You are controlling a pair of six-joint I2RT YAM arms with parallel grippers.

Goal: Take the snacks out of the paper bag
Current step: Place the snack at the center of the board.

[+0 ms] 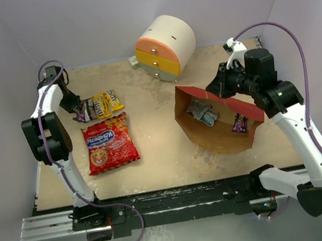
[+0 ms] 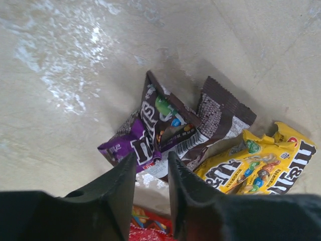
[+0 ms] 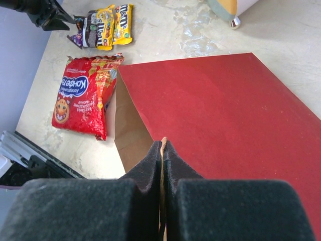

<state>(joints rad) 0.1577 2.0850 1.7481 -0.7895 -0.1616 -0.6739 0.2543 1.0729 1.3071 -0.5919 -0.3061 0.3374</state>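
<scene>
The red paper bag (image 1: 214, 137) lies on its side at the right, its brown inside showing. In it are crinkly silver foil packets (image 1: 202, 113) and a purple candy packet (image 1: 239, 123). My right gripper (image 3: 162, 143) is shut on the bag's thin tan string handle at the upper edge. On the left lie the red crisp packet (image 1: 109, 143) and the yellow (image 2: 261, 163), brown (image 2: 170, 118) and purple (image 2: 128, 145) candy packets. My left gripper (image 2: 151, 155) hovers over the purple packet's near edge. Its jaws stand slightly apart with nothing between them.
A round white cabinet (image 1: 166, 46) with orange and yellow drawers stands at the back, behind the bag. Pale walls close in the table on the left, back and right. A black rail (image 1: 181, 198) runs along the near edge.
</scene>
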